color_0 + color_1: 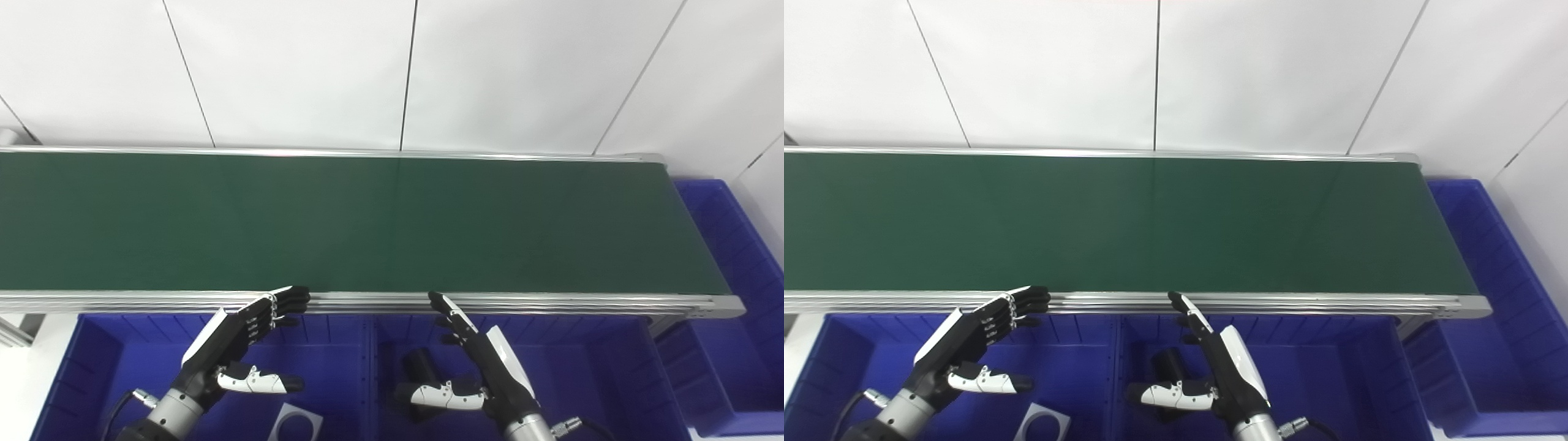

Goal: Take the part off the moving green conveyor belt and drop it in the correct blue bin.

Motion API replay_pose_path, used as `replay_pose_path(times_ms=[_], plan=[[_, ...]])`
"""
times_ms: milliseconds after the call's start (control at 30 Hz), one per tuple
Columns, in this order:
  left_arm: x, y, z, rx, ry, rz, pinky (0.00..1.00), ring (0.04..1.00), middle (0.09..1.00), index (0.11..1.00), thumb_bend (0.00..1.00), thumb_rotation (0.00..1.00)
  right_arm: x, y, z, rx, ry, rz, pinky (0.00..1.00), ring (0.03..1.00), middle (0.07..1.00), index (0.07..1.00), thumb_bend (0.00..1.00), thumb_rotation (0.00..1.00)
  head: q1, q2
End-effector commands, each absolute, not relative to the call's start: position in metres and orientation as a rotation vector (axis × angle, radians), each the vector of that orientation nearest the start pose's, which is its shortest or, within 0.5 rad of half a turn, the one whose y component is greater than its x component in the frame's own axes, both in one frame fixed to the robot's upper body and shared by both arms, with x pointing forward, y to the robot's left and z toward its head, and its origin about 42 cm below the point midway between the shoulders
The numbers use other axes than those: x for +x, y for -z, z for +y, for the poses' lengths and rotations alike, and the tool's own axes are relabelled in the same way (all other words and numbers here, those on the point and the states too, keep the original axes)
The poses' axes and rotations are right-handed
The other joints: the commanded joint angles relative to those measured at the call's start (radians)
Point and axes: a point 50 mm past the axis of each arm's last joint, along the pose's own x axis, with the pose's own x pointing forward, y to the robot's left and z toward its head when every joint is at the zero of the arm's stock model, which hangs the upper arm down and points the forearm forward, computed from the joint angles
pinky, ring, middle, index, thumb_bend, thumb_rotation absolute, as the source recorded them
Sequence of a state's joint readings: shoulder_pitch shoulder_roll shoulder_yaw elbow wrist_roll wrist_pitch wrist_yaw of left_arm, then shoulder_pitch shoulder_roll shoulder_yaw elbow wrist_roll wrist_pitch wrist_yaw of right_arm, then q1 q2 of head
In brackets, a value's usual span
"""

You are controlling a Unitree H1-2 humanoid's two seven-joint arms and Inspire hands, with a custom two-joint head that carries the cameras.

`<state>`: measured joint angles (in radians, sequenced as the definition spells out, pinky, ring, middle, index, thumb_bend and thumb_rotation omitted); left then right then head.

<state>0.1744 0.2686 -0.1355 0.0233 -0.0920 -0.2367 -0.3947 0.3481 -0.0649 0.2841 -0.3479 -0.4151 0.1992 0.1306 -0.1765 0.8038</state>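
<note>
Conveyor belt [367, 220] bare; black part [421, 365] half hidden behind right hand [484, 361]

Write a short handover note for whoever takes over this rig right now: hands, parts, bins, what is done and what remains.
Left hand: open, empty, over the left blue bin, fingertips near the belt's near rail.
Right hand: open, empty, over the middle blue bin.
Green conveyor belt: no part visible on it.
Already binned: a grey plate with a round hole in the left bin, a black cylindrical part in the middle bin.
A third blue bin sits at the belt's right end.
Left: wait for the next part, pick it, drop it in its bin.
</note>
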Motion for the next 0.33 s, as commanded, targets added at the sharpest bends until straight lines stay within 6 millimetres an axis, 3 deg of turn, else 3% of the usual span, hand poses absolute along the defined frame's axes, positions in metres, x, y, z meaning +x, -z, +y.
replay_pose_path(times_ms=[0, 300], plan=[[0.2139, -0.07, 0.2518, 0.165, 0.512, -0.057, 0.79, 0.844, 0.854, 0.849, 0.93, 0.22, 0.166, -0.1077, -0.1689, -0.393, -0.274, 0.143, 0.82, 0.897, 0.943, 0.956, 0.81, 0.31, 0.003, 0.0], [0.2125, -0.0682, 0.2486, 0.174, 0.498, -0.078, 0.81, 0.856, 0.882, 0.865, 0.9, 0.18, 0.165, -0.1075, -0.1717, -0.409, -0.263, 0.127, 0.8, 0.886, 0.937, 0.954, 0.8, 0.28, 0.024, 0.002]])
